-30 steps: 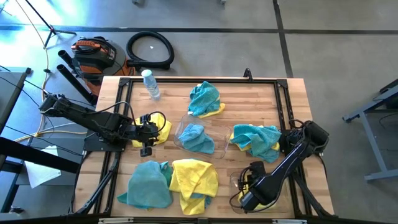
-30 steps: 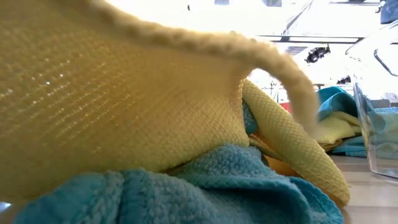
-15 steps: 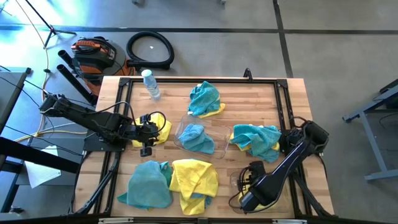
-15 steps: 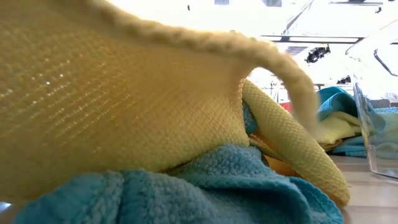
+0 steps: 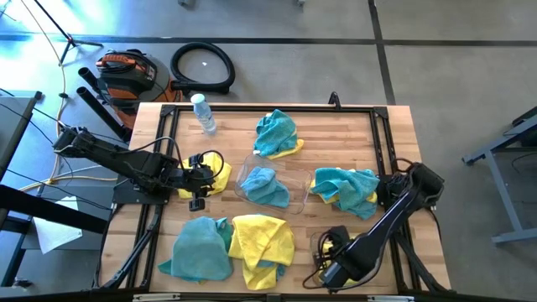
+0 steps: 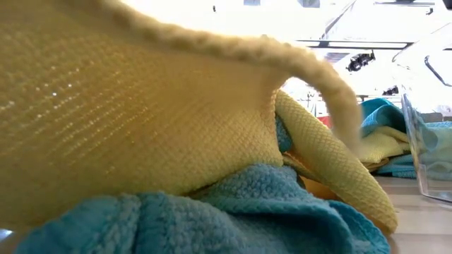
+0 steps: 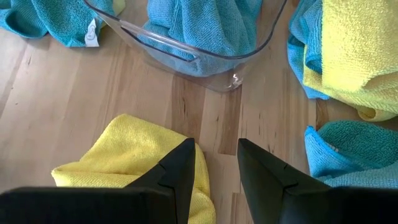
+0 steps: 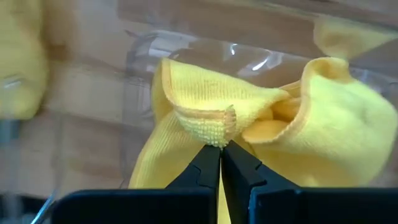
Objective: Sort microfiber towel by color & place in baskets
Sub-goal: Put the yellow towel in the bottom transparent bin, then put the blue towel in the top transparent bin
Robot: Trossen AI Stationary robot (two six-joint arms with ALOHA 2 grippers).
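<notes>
Right wrist view showed the right gripper [image 8: 221,149] with its two fingers pressed together on a folded edge of a yellow towel [image 8: 249,124], so the cloth bunched just ahead of the tips. Under and around this towel was a clear basket [image 8: 186,53], probably the one meant for yellow cloths.

The left gripper [image 7: 214,165] stood with a narrow gap between its fingers, holding nothing, above another yellow cloth [image 7: 130,152] that lay beside one finger. Ahead of it was the second basket [image 7: 199,59], with a teal towel [image 7: 199,25] inside. More teal and yellow cloths [image 5: 235,243] lay unsorted on the table [image 5: 394,117] between the two arms.
</notes>
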